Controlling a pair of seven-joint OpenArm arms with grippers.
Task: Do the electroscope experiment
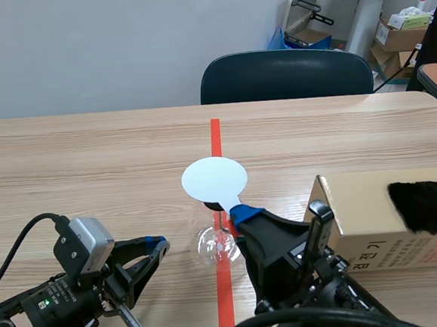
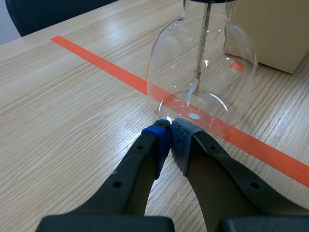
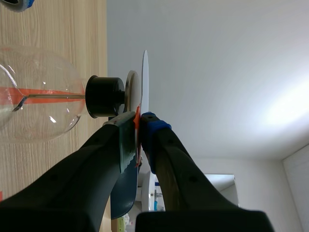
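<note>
The electroscope stood on the table. Its glass flask rested upright on the orange-red tape line, toward the robot's edge of the table. A black stopper closed the neck of the flask. A metal rod ran down from the stopper into the flask and ended in a thin leaf.

Directly above the flask, a white disc lay roughly level over the stopper. It was close against the electroscope's own top plate; contact could not be confirmed.

The right gripper was at the near right rim of the disc, above the flask. Its jaws were closed on the disc's handle, with only the thin handle between the pads.

The left gripper was held low above the table at the left of the flask. Its jaws were fully closed, pad against pad, with nothing between them. The tips were a little short of the flask wall.

To the right of the flask stood a cardboard box, with a black fur pad on its far right end. Beyond the flask, across the table, stood a dark chair.
</note>
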